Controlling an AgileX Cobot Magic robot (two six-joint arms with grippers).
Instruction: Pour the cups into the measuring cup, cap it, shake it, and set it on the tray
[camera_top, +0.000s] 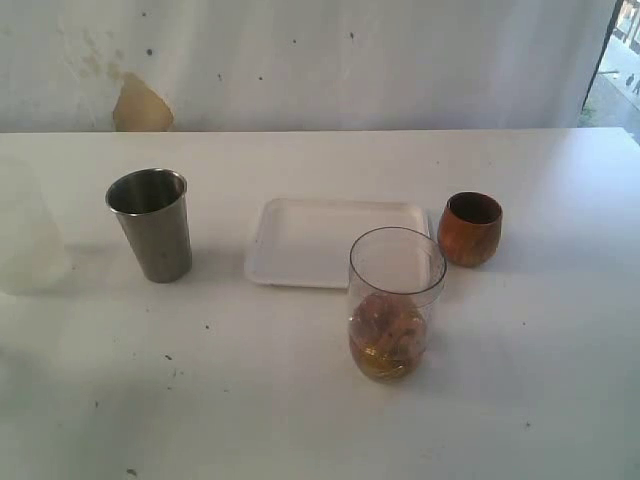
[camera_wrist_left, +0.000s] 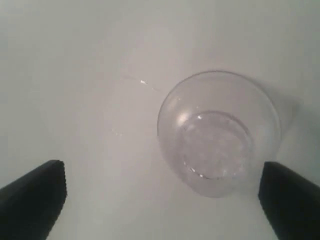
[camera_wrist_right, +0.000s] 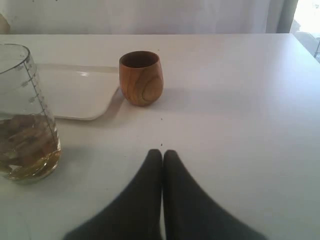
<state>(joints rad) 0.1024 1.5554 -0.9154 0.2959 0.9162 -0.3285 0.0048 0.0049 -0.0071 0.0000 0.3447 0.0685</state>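
Observation:
The steel tumbler (camera_top: 152, 225) stands upright at the left of the table. Right of the white tray (camera_top: 300, 240) sits the brown wooden cup (camera_top: 470, 228). The clear measuring cup (camera_top: 394, 305) stands in front of the tray, uncapped, with brownish contents at its bottom. No gripper appears in the exterior view. My right gripper (camera_wrist_right: 162, 151) is shut on nothing, well above the table, facing the wooden cup (camera_wrist_right: 141, 77), with the measuring cup (camera_wrist_right: 25, 115) and tray (camera_wrist_right: 75, 95) off to one side. My left gripper (camera_wrist_left: 162, 172) is open, looking down.
A faint milky translucent cup (camera_top: 28, 240) stands at the far left edge; the left wrist view looks down into this cup (camera_wrist_left: 218, 132), which lies nearer one black finger (camera_wrist_left: 290, 200). A white curtain wall backs the table (camera_top: 300, 400).

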